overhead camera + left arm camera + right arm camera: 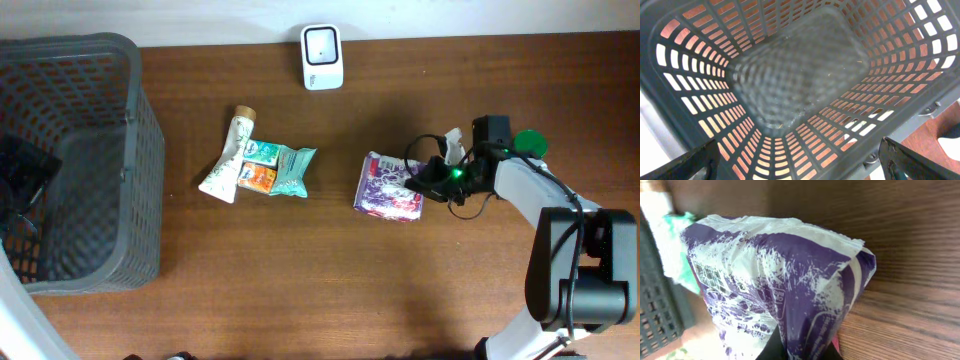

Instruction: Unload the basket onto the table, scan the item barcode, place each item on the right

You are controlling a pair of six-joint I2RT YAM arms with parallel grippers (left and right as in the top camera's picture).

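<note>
Wooden table (420, 290) bears purple packet (385, 190).

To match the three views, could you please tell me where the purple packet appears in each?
Overhead: purple packet right of centre.
Left wrist: not in it.
Right wrist: fills the centre.
Shared landmark: grey basket, far left overhead, filling left wrist, left edge of right wrist.

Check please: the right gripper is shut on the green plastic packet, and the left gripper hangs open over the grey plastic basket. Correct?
No. The right gripper is shut on the purple and white plastic packet, not the green plastic packet, as the right wrist view shows. The left gripper hangs open over the grey plastic basket.
</note>
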